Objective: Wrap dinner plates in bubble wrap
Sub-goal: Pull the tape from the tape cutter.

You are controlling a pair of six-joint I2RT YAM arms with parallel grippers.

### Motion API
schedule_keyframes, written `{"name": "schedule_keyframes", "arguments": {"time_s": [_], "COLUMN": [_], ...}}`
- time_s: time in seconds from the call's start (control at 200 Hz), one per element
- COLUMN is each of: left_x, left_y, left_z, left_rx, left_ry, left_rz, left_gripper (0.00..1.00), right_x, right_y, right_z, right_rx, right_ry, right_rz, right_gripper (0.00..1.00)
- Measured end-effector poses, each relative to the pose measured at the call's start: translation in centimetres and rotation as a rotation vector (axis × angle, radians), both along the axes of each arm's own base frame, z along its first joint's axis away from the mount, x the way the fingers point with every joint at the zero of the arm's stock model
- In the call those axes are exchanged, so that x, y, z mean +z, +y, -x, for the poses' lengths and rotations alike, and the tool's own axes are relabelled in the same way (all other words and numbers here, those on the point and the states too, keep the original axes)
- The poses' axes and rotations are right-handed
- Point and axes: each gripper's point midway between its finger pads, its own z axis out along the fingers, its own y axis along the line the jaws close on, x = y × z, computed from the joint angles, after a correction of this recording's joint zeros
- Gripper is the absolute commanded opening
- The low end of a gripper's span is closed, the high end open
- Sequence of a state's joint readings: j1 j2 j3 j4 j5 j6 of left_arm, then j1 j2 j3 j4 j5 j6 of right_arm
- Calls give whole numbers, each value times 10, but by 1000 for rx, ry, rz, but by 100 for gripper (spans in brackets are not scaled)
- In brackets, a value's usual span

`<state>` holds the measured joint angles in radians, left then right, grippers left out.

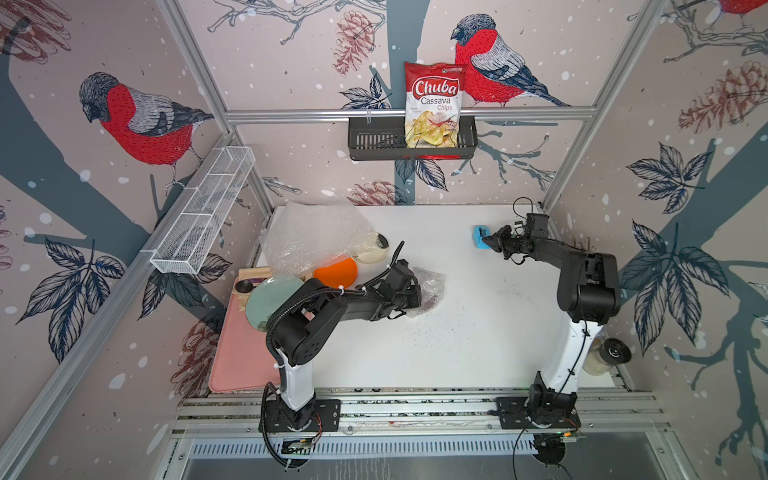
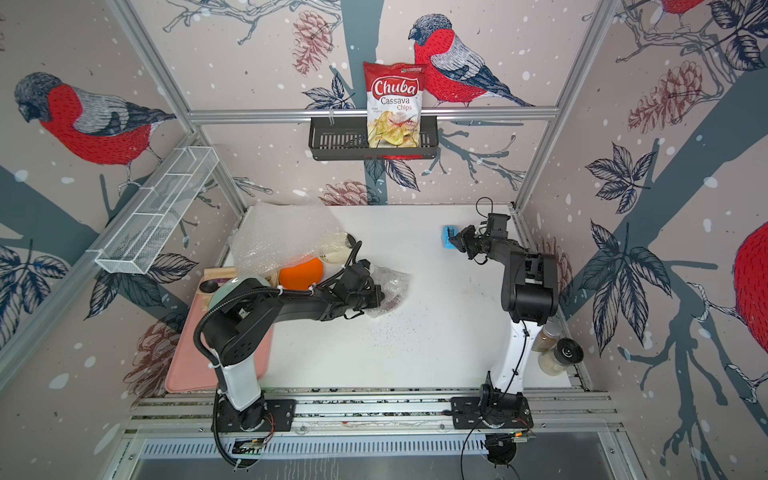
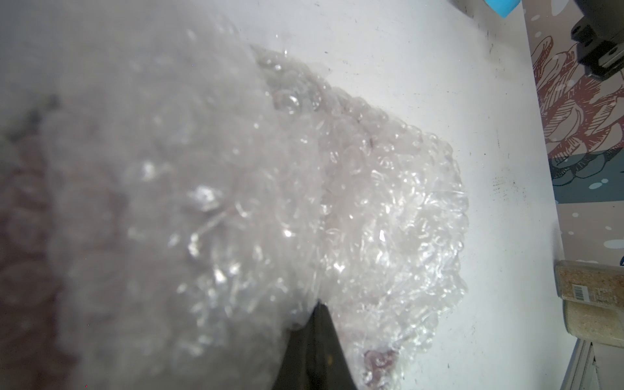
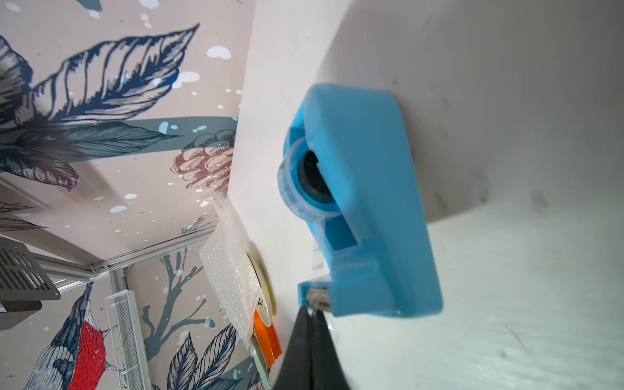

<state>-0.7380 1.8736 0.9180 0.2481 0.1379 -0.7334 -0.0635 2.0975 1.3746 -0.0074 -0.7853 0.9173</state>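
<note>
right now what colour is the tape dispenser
Blue; the dispenser shows best in the right wrist view.

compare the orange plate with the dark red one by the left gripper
The orange plate lies bare, its far edge under a loose bubble wrap sheet; the dark red plate is bundled in its own wrap, showing only dimly. The left gripper is shut on the red plate's wrap; nothing grips the orange plate.
</note>
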Motion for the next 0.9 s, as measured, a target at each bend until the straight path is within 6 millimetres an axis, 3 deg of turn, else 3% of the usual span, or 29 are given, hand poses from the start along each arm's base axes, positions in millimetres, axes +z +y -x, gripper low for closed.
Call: {"name": "schedule_keyframes", "arguments": {"time_s": [0.11,0.275,0.5,0.57,0.64,0.74,0.825,0.901], "left_x": [0,0,0,-1,-1,-1,-1,-1], "left_y": [-1,-1,-1,-2,-2,-2,-2,-2], "left_z": [-1,-2,-2,-3,-3,-3,-3,-3], "left_rx": [0,2,2,2,3,4,4,5], "left_ry": [1,0,0,0,0,-1,-1,-1], "left_rz": [-1,-2,-1,-1,-2,-2,-1,-1], "left_gripper": [0,0,0,0,0,0,0,0], "right_x": [-3,13,20,21,25,17,13,8], "right_y": [7,14,5,7,7,6,4,1], "right_z": [7,-2,-7,-1,-8,1,-5,8], "right_rx": [-5,8,-22,-27,-13,-25,-14,-32], "right_ry": [18,-32,-54,-47,-64,-39,-46,-22], "right_rz": [-12,-1,32,42,48,62,69,77], "right_gripper": [0,0,0,0,0,0,0,0]}}
